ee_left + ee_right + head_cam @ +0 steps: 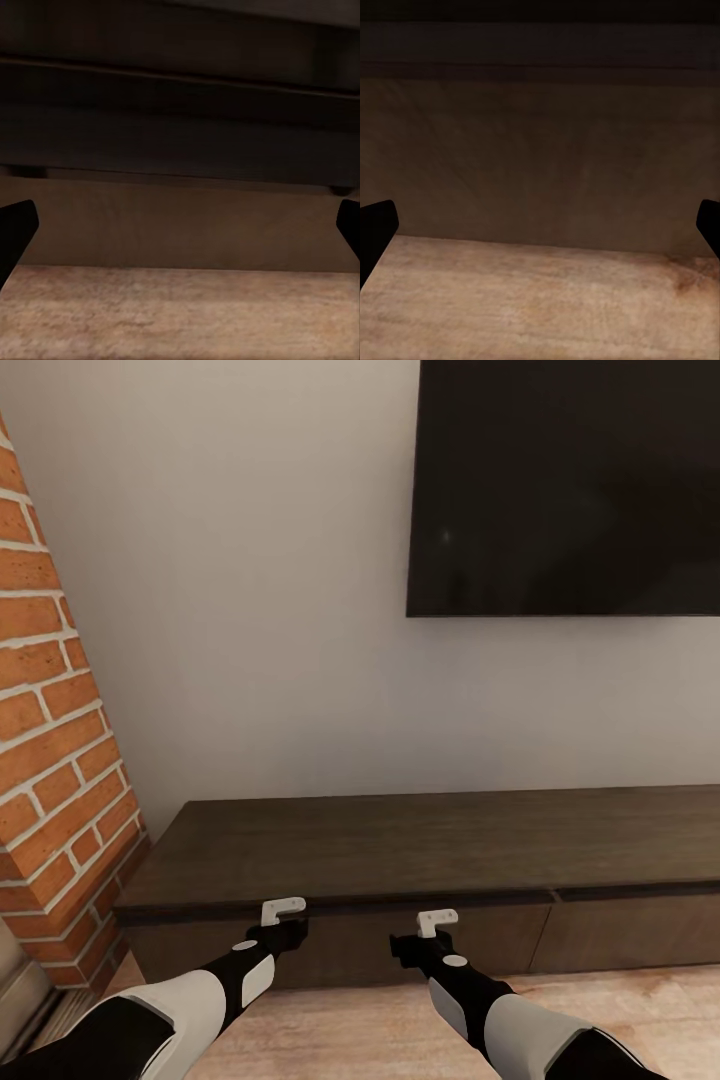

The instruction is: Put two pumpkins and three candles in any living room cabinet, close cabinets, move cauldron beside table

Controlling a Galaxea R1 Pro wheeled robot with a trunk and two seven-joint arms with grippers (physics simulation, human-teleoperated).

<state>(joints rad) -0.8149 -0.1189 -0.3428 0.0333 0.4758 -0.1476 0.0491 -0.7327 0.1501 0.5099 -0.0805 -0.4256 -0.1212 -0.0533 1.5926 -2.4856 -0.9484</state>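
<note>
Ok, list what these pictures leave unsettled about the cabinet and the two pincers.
- Cabinet, head view: its right end is cut off by the picture's edge, and with the drawer fronts closed, whatever is inside is hidden.
- Left pincer and right pincer, head view: too small against the dark front to judge contact.
- Both wrist views: the fingertips are clipped at the side edges, and the cabinet front is dim and blurred.

Closed cabinet [420, 880] front directly ahead

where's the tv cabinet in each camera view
Head view: the cabinet runs across the lower half, under the TV, both grippers at its front edge.
Left wrist view: its dark front fills the upper three quarters.
Right wrist view: its front fills the upper two thirds.
Shared landmark: the wooden floor below it.
</note>
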